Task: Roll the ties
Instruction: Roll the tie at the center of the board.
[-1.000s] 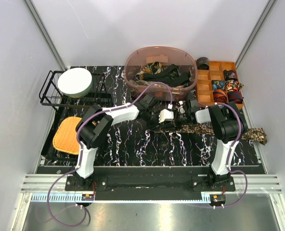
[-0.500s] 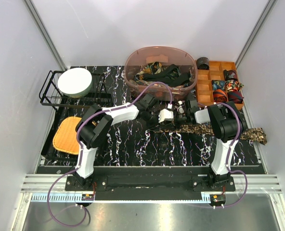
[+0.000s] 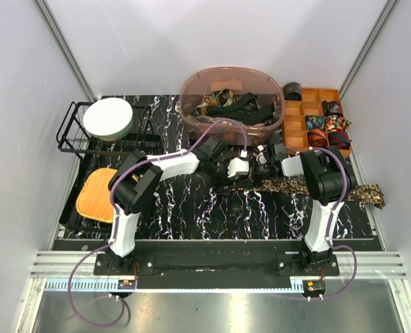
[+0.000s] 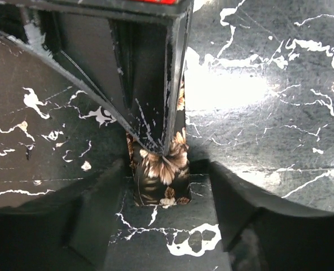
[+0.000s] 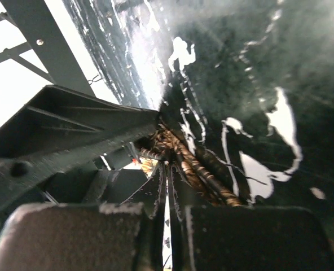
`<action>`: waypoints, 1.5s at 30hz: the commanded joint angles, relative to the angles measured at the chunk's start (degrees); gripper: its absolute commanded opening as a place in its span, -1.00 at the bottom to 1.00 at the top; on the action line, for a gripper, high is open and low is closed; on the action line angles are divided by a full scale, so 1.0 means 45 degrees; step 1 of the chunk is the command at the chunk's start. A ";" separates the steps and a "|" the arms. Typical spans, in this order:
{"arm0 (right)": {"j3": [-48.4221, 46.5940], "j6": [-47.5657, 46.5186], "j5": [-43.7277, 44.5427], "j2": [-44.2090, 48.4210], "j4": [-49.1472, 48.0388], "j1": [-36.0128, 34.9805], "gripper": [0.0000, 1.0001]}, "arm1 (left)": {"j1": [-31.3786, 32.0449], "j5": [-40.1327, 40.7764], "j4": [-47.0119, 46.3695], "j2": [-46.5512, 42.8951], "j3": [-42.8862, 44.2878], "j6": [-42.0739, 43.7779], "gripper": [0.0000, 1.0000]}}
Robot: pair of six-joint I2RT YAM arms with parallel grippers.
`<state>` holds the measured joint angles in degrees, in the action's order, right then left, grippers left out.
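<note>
A dark brown tie [image 3: 309,187] with tan speckles lies across the black marble table, from the two grippers out to the right edge. In the left wrist view its near end [image 4: 162,178] shows a brown flower pattern. My right gripper [image 3: 259,161] is shut on that end; its two thin black fingers [image 4: 172,84] come down from above and pinch the fabric. In the right wrist view its jaws [image 5: 166,169] are pressed together with bunched tie fabric [image 5: 206,172] at the tips. My left gripper [image 3: 241,168] is open, its jaws [image 4: 166,189] standing either side of the tie end without touching it.
A translucent brown tub [image 3: 191,104] holding more ties stands behind the grippers. A wooden divided tray [image 3: 296,128] with rolled ties is at the back right. A black wire rack [image 3: 70,132] with a white bowl [image 3: 108,118] and an orange mat [image 3: 98,194] are on the left.
My left gripper has opened and let go of the tie end. My right gripper has shut on it. Both arms have barely shifted.
</note>
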<state>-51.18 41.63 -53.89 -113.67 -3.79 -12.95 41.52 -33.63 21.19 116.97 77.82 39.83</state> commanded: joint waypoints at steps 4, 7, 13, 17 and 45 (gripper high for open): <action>-0.0365 -0.0890 0.1447 -0.0327 0.1583 0.0241 -1.00 | -0.0651 -0.1118 -0.2204 -0.0952 -0.1900 -0.1233 0.59; -0.0443 -0.1164 0.1779 -0.0327 0.1994 0.0338 -1.00 | -0.1061 -0.2014 -0.3963 -0.1577 -0.2936 -0.1936 0.73; -0.0638 -0.1808 0.2560 -0.0326 0.2776 0.0436 -1.00 | -0.1530 -0.3345 -0.7964 -0.2066 -0.4752 -0.4454 0.83; -0.0775 -0.2140 0.2873 -0.0327 0.3108 0.0456 -1.00 | -0.1511 -0.3718 -1.2662 -0.1912 -0.6351 -0.6407 0.82; -0.1186 -0.3235 0.3303 -0.0756 0.4846 0.0436 -1.00 | -0.0184 -0.1670 -1.8499 0.0414 -0.7743 -0.6139 0.22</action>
<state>-57.25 30.74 -48.75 -113.99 13.85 -11.33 39.13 -44.16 -57.67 118.58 44.23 7.88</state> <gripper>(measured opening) 0.009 0.639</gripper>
